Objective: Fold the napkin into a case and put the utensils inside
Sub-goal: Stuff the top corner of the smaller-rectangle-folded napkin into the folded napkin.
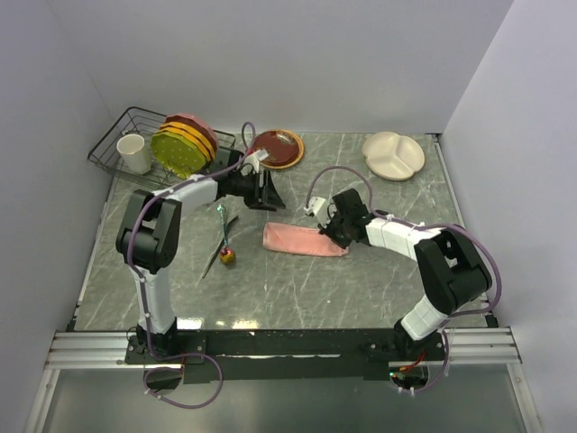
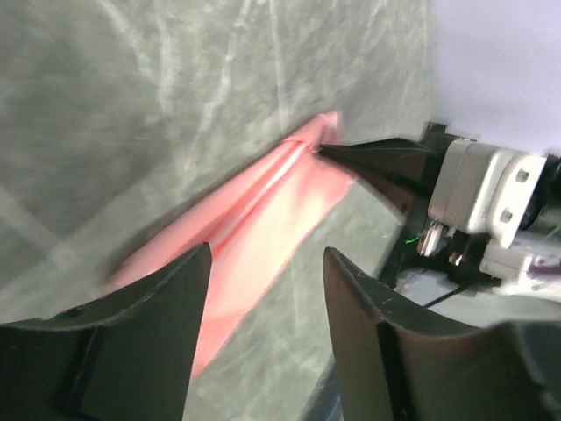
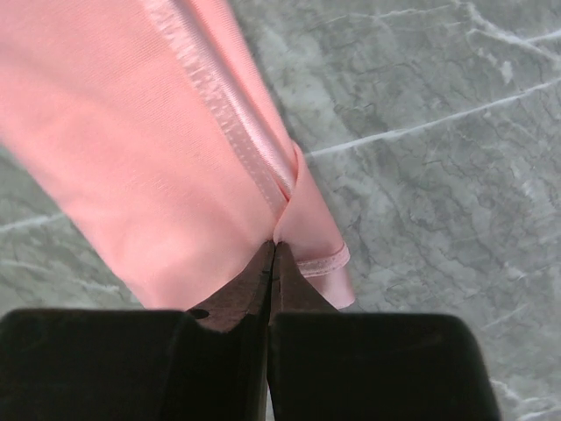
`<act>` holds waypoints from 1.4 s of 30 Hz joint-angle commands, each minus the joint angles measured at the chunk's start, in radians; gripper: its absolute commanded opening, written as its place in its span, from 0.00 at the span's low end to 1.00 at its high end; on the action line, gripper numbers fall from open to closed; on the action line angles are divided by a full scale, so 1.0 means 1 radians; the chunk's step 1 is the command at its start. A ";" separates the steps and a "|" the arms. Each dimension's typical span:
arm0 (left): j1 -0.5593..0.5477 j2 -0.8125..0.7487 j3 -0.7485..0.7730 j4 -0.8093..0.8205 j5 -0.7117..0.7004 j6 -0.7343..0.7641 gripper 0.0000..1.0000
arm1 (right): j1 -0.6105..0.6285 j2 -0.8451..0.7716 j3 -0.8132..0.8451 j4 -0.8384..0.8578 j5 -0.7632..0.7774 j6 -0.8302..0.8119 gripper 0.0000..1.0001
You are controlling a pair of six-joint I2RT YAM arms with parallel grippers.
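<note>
Utensils [image 1: 223,244]: on the tabletop [image 1: 297,289], left of the napkin and apart from it.
Napkin [image 1: 302,241]: folded into a narrow strip, lying flat mid-tabletop.
My right jaws: closed, pinching the napkin's right end.
My left jaws: parted, holding nothing, hovering by the napkin's left end.
Rack [image 1: 106,144]: back left, holding a cup [image 1: 133,153] and upright plates [image 1: 185,142].
</note>
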 commanded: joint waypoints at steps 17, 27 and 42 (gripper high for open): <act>-0.076 0.257 0.505 -0.700 0.003 0.884 0.75 | 0.015 -0.051 -0.099 0.101 -0.062 -0.275 0.00; -0.119 0.315 0.495 -0.731 -0.003 0.929 0.58 | 0.019 -0.063 -0.107 0.084 -0.077 -0.302 0.00; -0.118 0.240 0.307 -0.628 0.012 0.822 0.11 | 0.050 -0.070 -0.066 0.082 -0.048 -0.345 0.13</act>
